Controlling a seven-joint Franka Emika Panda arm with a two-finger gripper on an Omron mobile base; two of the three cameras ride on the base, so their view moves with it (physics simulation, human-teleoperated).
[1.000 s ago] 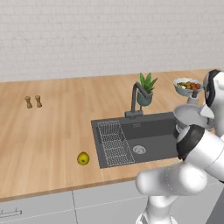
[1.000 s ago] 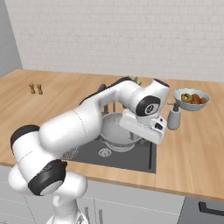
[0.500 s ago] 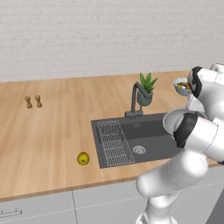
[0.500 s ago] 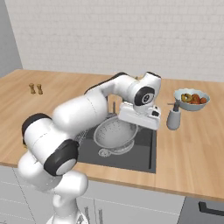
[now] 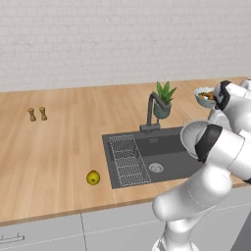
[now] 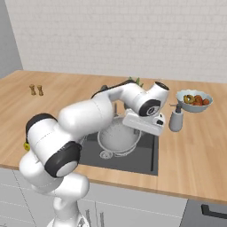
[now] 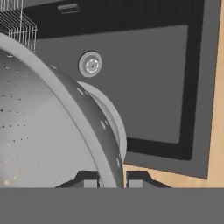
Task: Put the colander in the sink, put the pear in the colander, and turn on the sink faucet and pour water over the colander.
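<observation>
Grey metal rim pinched between closed gripper (image 7: 112, 181) tips: colander (image 6: 119, 135) held tilted above the sink (image 5: 169, 147) basin, near its right edge. Thin-edge grip, so likely to slip or swing and knock the faucet (image 5: 151, 112) if released early. Pear (image 5: 93, 177) waiting on the counter (image 5: 59, 147), left of the sink.

the sink (image 5: 171, 147) basin floor is bare around the drain (image 7: 90, 64), so there's room to go down there. the wire rack (image 5: 126, 158) takes the left end, and the faucet (image 5: 153, 112) and potted plant (image 5: 163, 100) crowd the back edge. the pear (image 5: 93, 177) sits alone on open counter (image 5: 59, 147), easy to reach from any side.
</observation>
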